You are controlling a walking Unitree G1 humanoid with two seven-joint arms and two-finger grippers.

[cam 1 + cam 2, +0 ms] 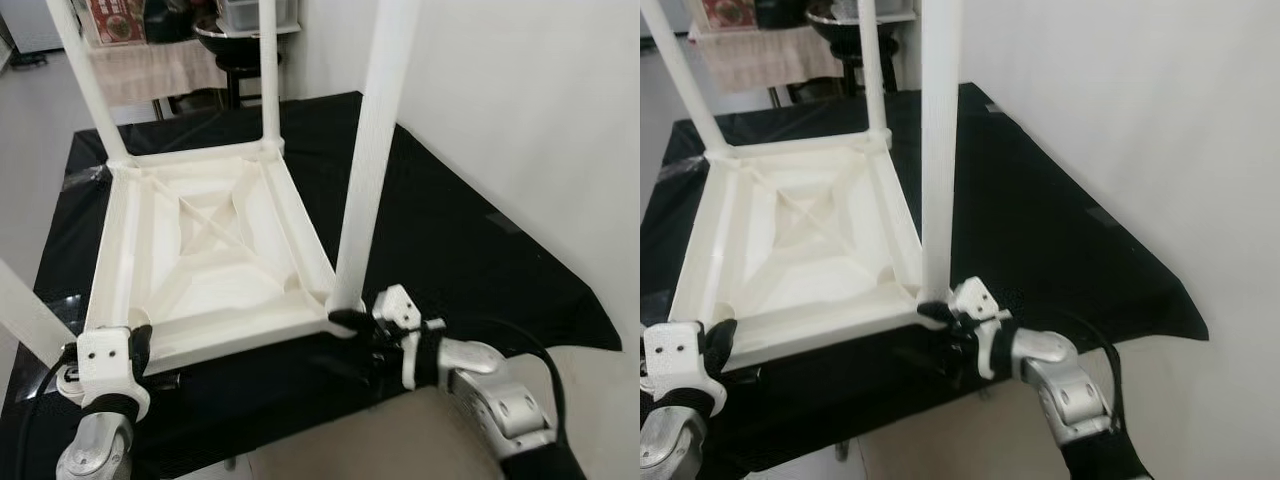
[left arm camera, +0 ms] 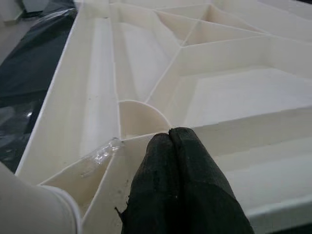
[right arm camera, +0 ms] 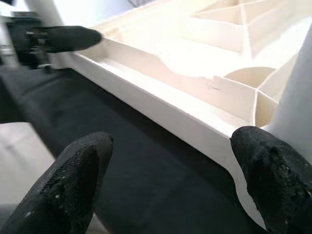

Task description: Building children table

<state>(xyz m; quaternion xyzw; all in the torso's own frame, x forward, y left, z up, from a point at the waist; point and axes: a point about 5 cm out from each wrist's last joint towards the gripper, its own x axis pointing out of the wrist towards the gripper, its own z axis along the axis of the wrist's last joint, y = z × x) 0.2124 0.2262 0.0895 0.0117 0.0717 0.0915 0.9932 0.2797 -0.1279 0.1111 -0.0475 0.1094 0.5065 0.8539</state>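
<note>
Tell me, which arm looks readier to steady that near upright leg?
The right, probably. Its pincer is open at the base of the near leg. The left pincer is shut, resting on the tabletop's other near corner.

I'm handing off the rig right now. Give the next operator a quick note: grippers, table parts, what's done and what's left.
Left gripper: shut, fingers pressed together on the near-left corner of the upturned tabletop.
Right gripper: open, at the base of the near-right leg, one finger beside it.
The tabletop lies upside down on the black cloth.
Done: three legs stand upright in the two far corners and the near-right corner.
Left: a fourth white leg sits by the near-left corner; its seating cannot be judged. Then turn the table over.
</note>
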